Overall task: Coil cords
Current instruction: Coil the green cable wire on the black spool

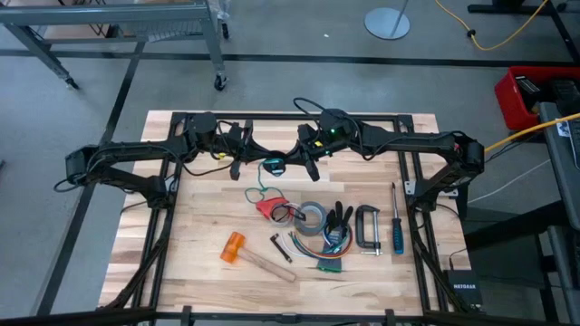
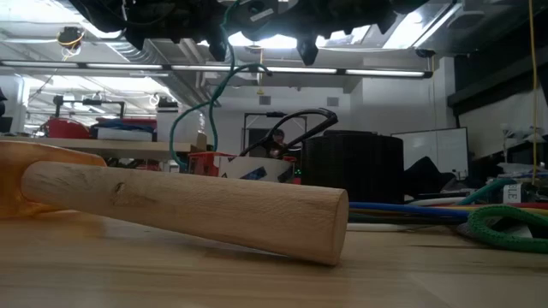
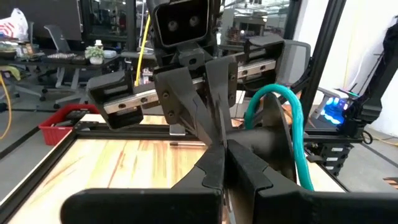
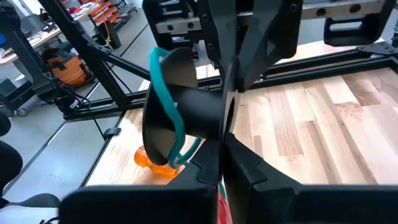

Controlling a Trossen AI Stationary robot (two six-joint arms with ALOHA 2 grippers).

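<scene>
A thin teal-green cord [image 1: 255, 191] runs down from a black spool held high over the table's far middle. The piece is a stem with a round flange [image 3: 277, 140] at each end, and the cord loops around one flange [image 4: 163, 93]. In the low view the cord [image 2: 208, 103] hangs in a slack arc, and its lower part lies on the wood by a red thing [image 1: 268, 206]. My left gripper [image 3: 222, 149] and my right gripper [image 4: 224, 134] face each other, both shut at the rim of the other flange. My left gripper pinches the thin rim of that flange between its two fingers, reaching in nearly level from the table's left. The piece is lifted clear and the cord hangs slack below it. My right gripper pinches the same rim between its two fingers, slanting down from the table's right, tip to tip with the left gripper. The flange with the cord stands out to one side of the fingers.
A hammer with an orange head [image 1: 234, 247] and wooden handle [image 2: 188, 205] lies near the front. A tape roll [image 1: 313, 217], a clamp [image 1: 367, 226], a screwdriver [image 1: 396, 226] and a bundle of coloured wires [image 1: 328, 258] lie at the right.
</scene>
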